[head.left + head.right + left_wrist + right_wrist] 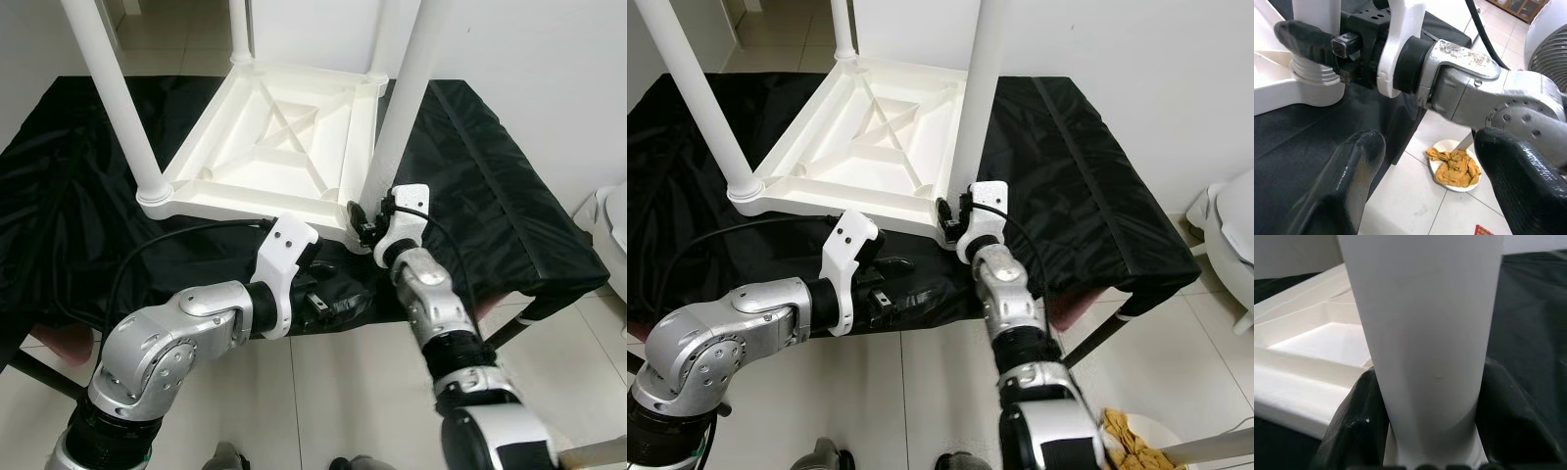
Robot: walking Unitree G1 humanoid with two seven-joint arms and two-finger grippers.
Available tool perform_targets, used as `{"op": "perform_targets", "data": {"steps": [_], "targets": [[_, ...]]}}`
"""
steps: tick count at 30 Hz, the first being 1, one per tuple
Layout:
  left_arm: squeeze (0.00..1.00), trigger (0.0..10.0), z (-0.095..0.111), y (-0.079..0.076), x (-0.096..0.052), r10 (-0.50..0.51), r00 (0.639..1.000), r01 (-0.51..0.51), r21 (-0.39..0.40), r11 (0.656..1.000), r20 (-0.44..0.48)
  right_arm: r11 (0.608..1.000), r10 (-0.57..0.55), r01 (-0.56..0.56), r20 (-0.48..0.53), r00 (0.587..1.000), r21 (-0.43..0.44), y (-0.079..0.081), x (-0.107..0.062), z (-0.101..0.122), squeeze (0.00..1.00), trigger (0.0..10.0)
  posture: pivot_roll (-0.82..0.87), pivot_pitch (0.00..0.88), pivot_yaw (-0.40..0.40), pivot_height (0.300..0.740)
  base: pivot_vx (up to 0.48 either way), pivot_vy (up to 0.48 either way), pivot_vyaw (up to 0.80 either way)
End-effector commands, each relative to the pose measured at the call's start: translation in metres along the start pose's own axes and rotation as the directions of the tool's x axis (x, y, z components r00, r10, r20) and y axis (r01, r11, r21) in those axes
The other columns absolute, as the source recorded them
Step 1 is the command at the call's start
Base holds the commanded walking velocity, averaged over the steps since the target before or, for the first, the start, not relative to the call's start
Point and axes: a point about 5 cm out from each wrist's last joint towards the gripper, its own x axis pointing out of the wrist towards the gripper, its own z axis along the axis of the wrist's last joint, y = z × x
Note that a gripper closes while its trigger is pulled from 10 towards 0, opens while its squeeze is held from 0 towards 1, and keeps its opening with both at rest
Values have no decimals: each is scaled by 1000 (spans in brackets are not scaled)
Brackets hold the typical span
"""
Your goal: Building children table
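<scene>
A white plastic children's table (245,201) lies upside down on a black cloth (78,196). Four white legs stand up from its corners. My right gripper (364,223) is shut on the near-right leg (402,108) just above its ribbed base; the right wrist view has a black finger (1349,431) on each side of that leg (1430,333). My left gripper (338,289) is open and holds nothing. It hovers low over the cloth's front edge, just below the table's front rim and to the left of the right gripper. Its fingers (1347,181) stand wide apart.
The near-left leg (118,108) and the far legs (240,29) rise close by. The cloth's front edge drops to tiled floor (323,411). A white bowl with a yellow rag (1127,436) sits on the floor at right. A white fixture (612,225) stands at far right.
</scene>
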Motion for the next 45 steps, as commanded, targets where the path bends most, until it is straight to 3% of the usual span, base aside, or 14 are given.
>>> {"op": "perform_targets", "data": {"steps": [1,6,16,17,18,20,21,28,32,33,38,41,43,45], "targets": [[0,10000,-2,-3,2,-20,1000,20,-2,1000,-4,992,-117,118,-36,993,43,-9,-4,-5,0,0,-22,104,-15,740,0,0,0],[0,10000,-2,-4,3,-28,1000,28,-4,1000,-2,974,-220,222,-43,975,51,4,-9,0,0,0,-24,106,-16,740,0,0,0],[0,10000,-2,-4,2,-23,1000,23,-5,1000,-2,965,-256,259,-57,965,40,2,-11,5,0,0,-17,106,-18,740,0,0,0],[0,10000,-2,-4,2,-23,1000,23,-4,1000,-3,964,-259,261,-60,964,41,1,-11,5,0,2627,-18,106,-17,740,0,0,0],[0,10000,-2,-4,2,-22,1000,22,-4,1000,-3,964,-259,261,-57,964,40,0,-11,5,0,10000,-18,106,-17,740,0,0,0],[0,10000,-2,-4,2,-23,1000,22,-5,1000,-3,964,-262,264,-56,964,38,0,-12,6,0,10000,-18,106,-17,740,0,0,0],[0,10000,-2,-4,2,-22,1000,22,-4,1000,-3,964,-262,264,-54,964,43,-2,-12,6,1000,10000,-19,106,-16,740,0,0,0],[0,10000,-2,-3,2,-22,1000,22,-2,1000,-5,969,-242,241,8,970,61,-19,-15,15,1000,10000,-17,103,-15,740,0,0,0],[0,10000,-2,-3,2,-24,1000,24,-1,1000,-7,988,-142,142,3,990,62,-28,-15,15,1000,10000,-16,100,-16,740,0,0,0],[0,10000,-2,-4,2,-24,1000,24,0,1000,-7,994,-76,77,-6,997,84,-29,-14,13,0,10000,-16,97,-16,740,0,0,0],[0,10000,-2,-3,2,-25,1000,25,2,1000,-7,994,74,-72,-24,997,87,-32,-15,9,0,10000,-15,93,-15,740,0,0,0],[0,10000,-1,-3,2,-27,1000,27,7,1000,-8,968,251,-251,-43,967,0,-43,-17,5,0,10000,-13,86,-14,740,0,0,0],[0,10000,-1,-3,2,-27,1000,27,7,1000,-8,968,251,-251,-43,967,0,-43,-17,5,0,10000,-13,86,-14,740,0,0,0],[0,10000,-1,-3,2,-29,1000,29,9,1000,-9,945,323,-325,-55,945,-46,-51,-16,5,0,10000,-11,80,-12,740,0,0,0]]}}
